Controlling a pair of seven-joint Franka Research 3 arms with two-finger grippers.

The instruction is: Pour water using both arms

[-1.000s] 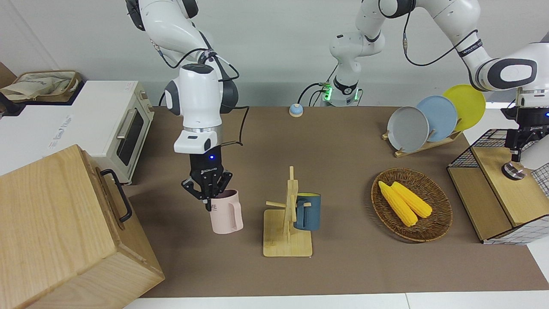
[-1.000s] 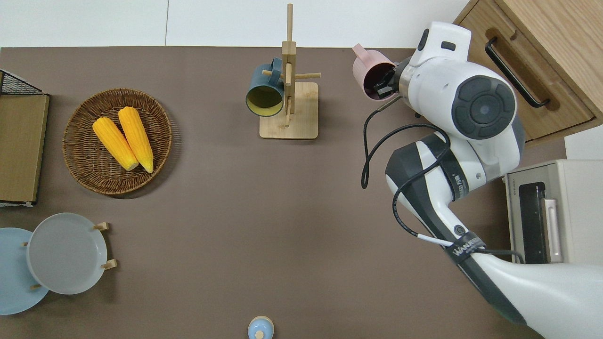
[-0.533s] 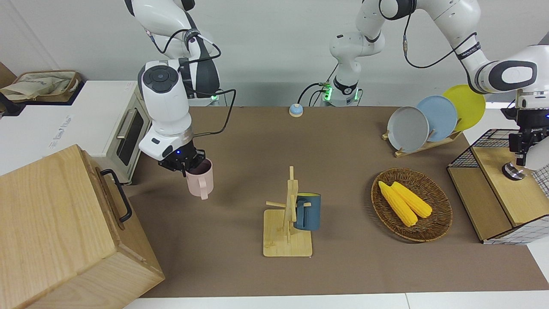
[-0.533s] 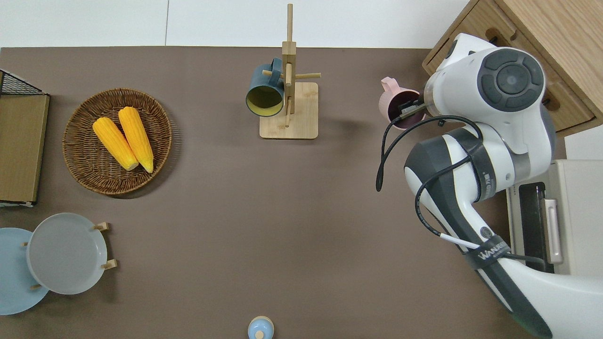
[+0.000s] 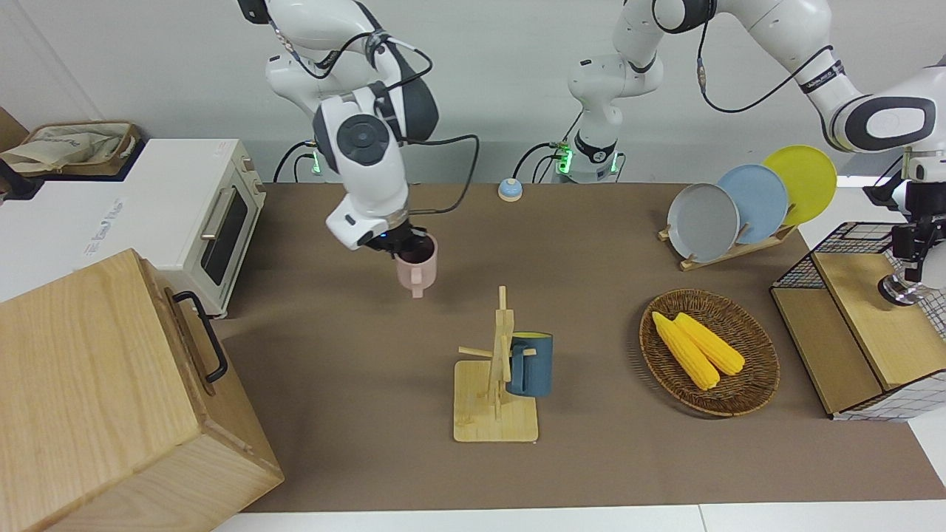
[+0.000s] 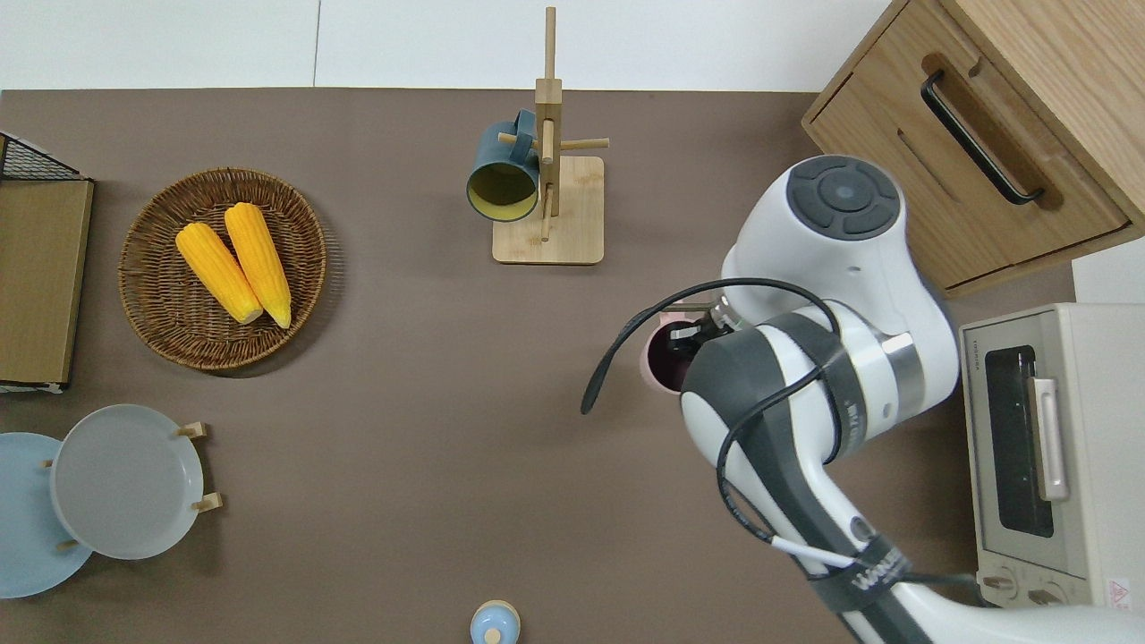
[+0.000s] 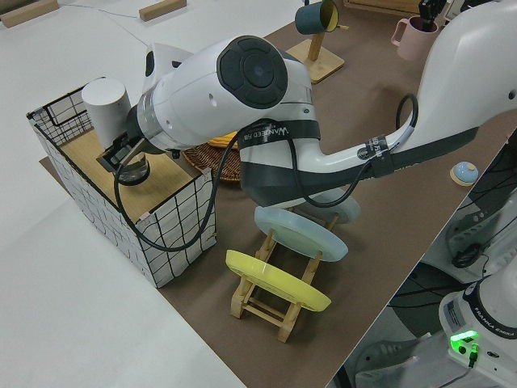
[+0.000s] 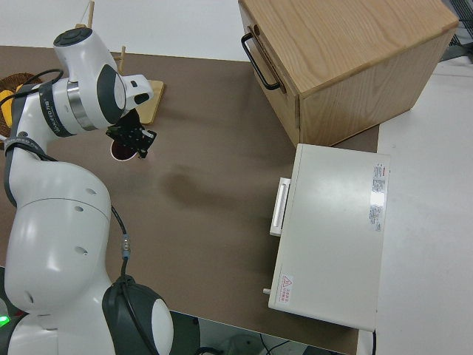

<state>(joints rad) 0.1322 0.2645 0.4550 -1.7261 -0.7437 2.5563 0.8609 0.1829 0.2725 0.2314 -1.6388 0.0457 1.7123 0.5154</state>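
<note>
In the front view the right gripper (image 5: pixel 403 244) carries the pink mug (image 5: pixel 417 265) upright by its rim, jaws clenched on the rim, handle turned away from the robots; a second ago it hung higher, near the wooden cabinet (image 5: pixel 111 391), and it has since swung in toward the middle of the table (image 5: pixel 591 458) and closer to the robots. At the left arm's end of the table the left gripper (image 5: pixel 907 258) has lifted slightly with a steel-based white bottle (image 5: pixel 903 290) just over the wire crate (image 5: pixel 857 325); I judge the jaws grasp it. The overhead view shows the mug (image 6: pixel 664 358) over bare table, well apart from the mug rack (image 6: pixel 547 206) and its blue mug (image 6: pixel 501 174). The left side view shows the left gripper (image 7: pixel 121 153) clamped low on the bottle (image 7: pixel 109 109). The right side view shows the mug (image 8: pixel 124 151) hanging below the right gripper (image 8: pixel 134 140). Both vessels seem picked up; bringing them together and tipping the bottle is probably what remains.
</note>
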